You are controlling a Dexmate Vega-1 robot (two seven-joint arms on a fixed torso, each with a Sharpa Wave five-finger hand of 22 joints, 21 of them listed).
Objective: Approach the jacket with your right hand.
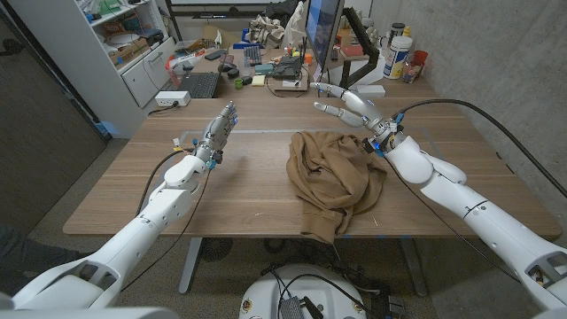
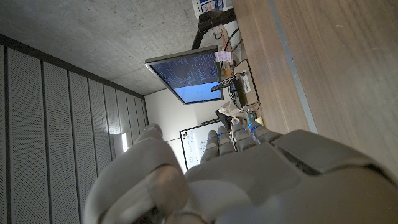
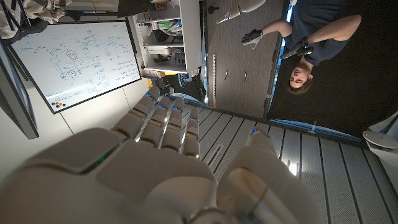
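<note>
A crumpled tan jacket (image 1: 333,177) lies on the wooden table (image 1: 248,190), right of the middle, with one part hanging over the near edge. My right hand (image 1: 347,103) is raised beyond the jacket's far right corner, fingers apart and pointing left, holding nothing. Its back and straight fingers (image 3: 163,121) show in the right wrist view. My left hand (image 1: 218,129) is held up over the table's left half, well apart from the jacket, fingers straight and empty. The left wrist view shows the back of that hand (image 2: 236,174) beside the tabletop.
Behind the table stands a second desk with a monitor (image 1: 322,27), a keyboard (image 1: 197,85), bottles (image 1: 397,51) and clutter. White shelves (image 1: 120,44) stand at the far left. A person (image 3: 305,43) with gloved hands appears in the right wrist view.
</note>
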